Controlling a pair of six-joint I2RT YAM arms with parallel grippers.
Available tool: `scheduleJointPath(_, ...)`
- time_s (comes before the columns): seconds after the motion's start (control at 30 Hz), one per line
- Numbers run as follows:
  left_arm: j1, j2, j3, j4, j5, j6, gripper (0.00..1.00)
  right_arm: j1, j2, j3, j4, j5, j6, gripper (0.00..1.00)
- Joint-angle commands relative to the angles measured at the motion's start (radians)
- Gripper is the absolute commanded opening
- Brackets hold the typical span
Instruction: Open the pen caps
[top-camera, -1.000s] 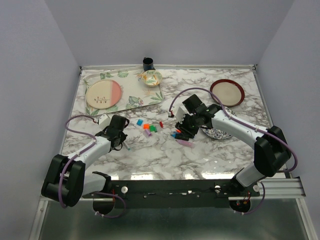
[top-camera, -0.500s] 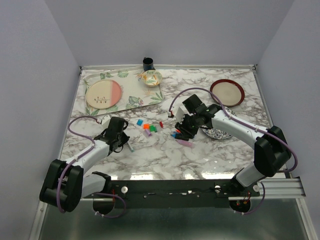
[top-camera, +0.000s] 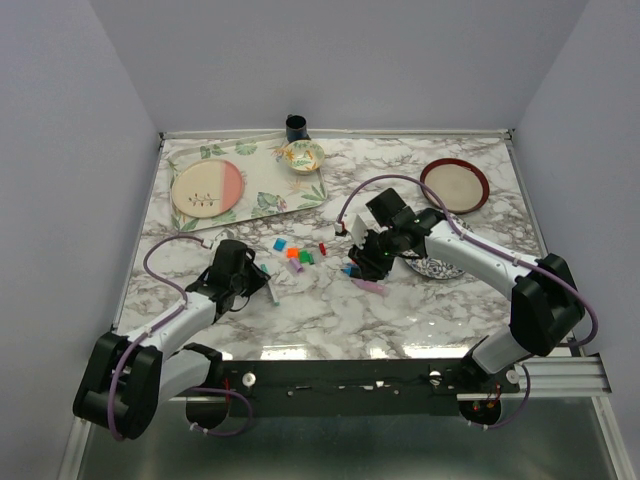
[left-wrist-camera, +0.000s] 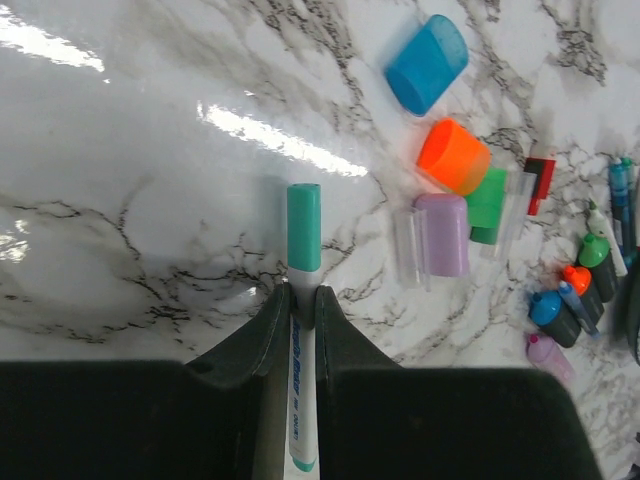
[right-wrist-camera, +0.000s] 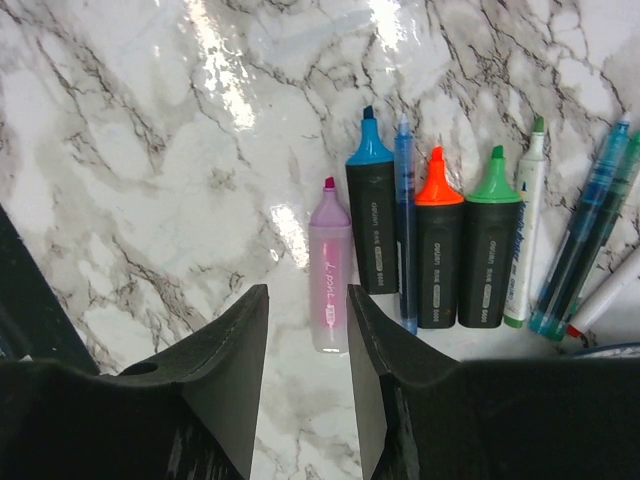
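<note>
Marble-pattern tabletop (top-camera: 330, 310); job looks nearly done. Left gripper (left-wrist-camera: 302, 300) is pinched narrow on a thin white pen (left-wrist-camera: 301, 400), held by the barrel. Its teal plastic cap (left-wrist-camera: 304, 228) pokes out just ahead of the fingertips and is on, so that's the one cap clearly left to pull.

Ahead & to the right of that gripper lie loose caps, already off: a blue plastic cap (left-wrist-camera: 427, 63), an orange cap (left-wrist-camera: 454, 157), a green cap (left-wrist-camera: 487, 205), a lilac cap (left-wrist-camera: 441, 235) and a small red cap (left-wrist-camera: 540, 183). Orange, green & lilac sit in a touching clump, w/ blue a bit apart.

Right gripper (right-wrist-camera: 306, 290) has jaws part-open, holding nothing, hovering over a pink translucent highlighter (right-wrist-camera: 329, 270) w/ bare tip. Just to its right, in a row and uncapped, are black stubby highlighters w/ blue tip (right-wrist-camera: 372, 220), orange tip (right-wrist-camera: 438, 250) and green tip (right-wrist-camera: 491, 250). A thin blue pen (right-wrist-camera: 405, 220) lies btwn the first two. Teal thin pens (right-wrist-camera: 590, 220) lie further right; can't tell if capped.

Pulling the teal cap prob. needs a second grip, and the right gripper is well apart from it. The cap clump lies btwn the two. The pink-and-cream round plate (top-camera: 207, 188), small floral bowl (top-camera: 303, 155), dark cup (top-camera: 296, 127) and red-rimmed plate (top-camera: 455, 184) are far beyond both grippers, so no obstruction.
</note>
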Motion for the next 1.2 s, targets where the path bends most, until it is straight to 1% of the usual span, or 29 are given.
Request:
scheduleJointPath(0.0,-0.017,-0.042,-0.06,0.21,0.146,-0.021,0.0,-0.003,-0.01,0.008,-0.03,-0.164,0.003,0.45)
scheduleJointPath(0.03,-0.022,-0.047,-0.077,0.309,0.166,-0.036,0.0,-0.003,-0.004,0.014,-0.033,-0.187,0.011,0.45)
scheduleJointPath(0.1,-0.04,-0.048,-0.114,0.391,0.188,-0.081,0.0,-0.003,0.002,0.02,-0.033,-0.268,0.022,0.45)
scheduleJointPath(0.13,-0.051,-0.045,-0.122,0.457,0.195,-0.091,0.0,-0.003,0.008,0.029,-0.03,-0.299,0.039,0.45)
scheduleJointPath(0.17,-0.06,-0.045,-0.131,0.492,0.192,-0.12,0.0,-0.003,0.014,0.036,-0.03,-0.366,0.048,0.45)
scheduleJointPath(0.2,-0.092,-0.045,-0.143,0.526,0.189,-0.131,0.0,-0.005,0.019,0.042,-0.028,-0.404,0.062,0.46)
scheduleJointPath(0.23,-0.109,-0.039,-0.145,0.587,0.174,-0.145,0.0,-0.005,0.028,0.049,-0.024,-0.446,0.092,0.46)
scheduleJointPath(0.27,-0.132,-0.036,-0.145,0.612,0.16,-0.156,0.0,-0.006,0.048,0.063,-0.019,-0.531,0.108,0.46)
scheduleJointPath(0.3,-0.175,-0.028,-0.143,0.638,0.145,-0.177,0.0,-0.006,0.059,0.068,-0.016,-0.569,0.121,0.46)
scheduleJointPath(0.37,-0.22,-0.007,-0.143,0.723,0.096,-0.199,0.0,-0.006,0.088,0.068,0.007,-0.642,0.163,0.48)
scheduleJointPath(0.43,-0.27,0.025,-0.146,0.814,0.067,-0.236,0.0,-0.006,0.1,0.053,0.047,-0.662,0.203,0.51)
scheduleJointPath(0.47,-0.286,0.036,-0.146,0.841,0.036,-0.246,0.0,-0.008,0.106,0.046,0.056,-0.69,0.215,0.52)
scheduleJointPath(0.53,-0.327,0.071,-0.136,0.891,0.019,-0.26,0.0,-0.014,0.117,0.036,0.09,-0.712,0.259,0.54)
scheduleJointPath(0.7,-0.401,0.142,-0.093,0.942,-0.061,-0.27,0.0,-0.075,0.144,0.017,0.159,-0.799,0.368,0.6)
scheduleJointPath(0.77,-0.427,0.165,-0.085,0.957,-0.078,-0.27,0.0,-0.1,0.155,-0.007,0.217,-0.811,0.437,0.64)
scheduleJointPath(0.97,-0.468,0.19,-0.059,0.967,-0.13,-0.266,0.0,-0.124,0.161,-0.033,0.272,-0.741,0.533,0.65)
scheduleJointPath(1.1,-0.494,0.193,-0.03,0.936,-0.173,-0.256,0.0,-0.123,0.172,-0.041,0.289,-0.744,0.566,0.65)
scheduleJointPath(1.17,-0.516,0.194,-0.024,0.925,-0.203,-0.253,0.0,-0.123,0.174,-0.044,0.3,-0.742,0.583,0.63)
